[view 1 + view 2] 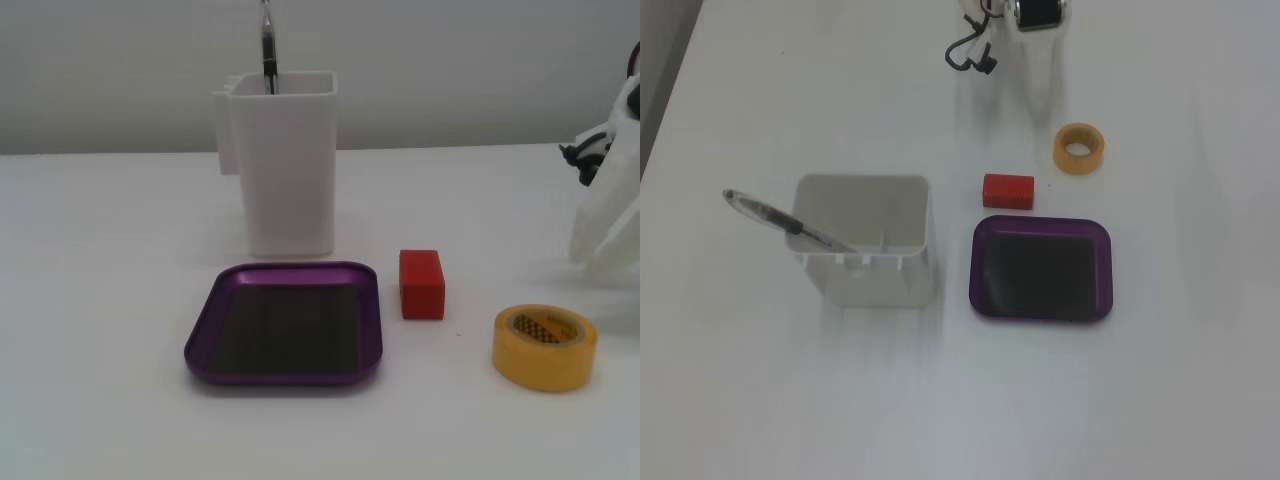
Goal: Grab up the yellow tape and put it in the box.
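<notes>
**A:** On the white tabletop (100, 300), where does the job stand?

**B:** By the look of it, nothing is done yet. The yellow tape (544, 347) lies flat on the tabletop, hole upward, untouched. In a fixed view from the front it sits at the lower right, beyond the red block (421, 284); in a fixed view from above, the tape (1080, 148) is just past the block (1008, 190) toward the arm.

**A:** And the box?

**B:** The purple tray (283, 323) is empty; only its dark bottom shows. It lies in front of the tall white container (284, 165), which has a pen (780, 220) leaning in it. The block stands between tray and tape, apart from both.

**A:** What is the end effector doing?

**B:** It is near the tape but not on it. From above, the white end effector (1041, 85) points down toward the tabletop just beside the roll, clear of it. I cannot tell whether its fingers are parted or together; the white parts blur into the tabletop, and from the front only the arm's side (610, 220) shows at the right edge.

**A:** So what's left?

**B:** Everything, I'd judge: reaching the roll, gripping it, lifting it past the block, and setting it in the tray.
</notes>
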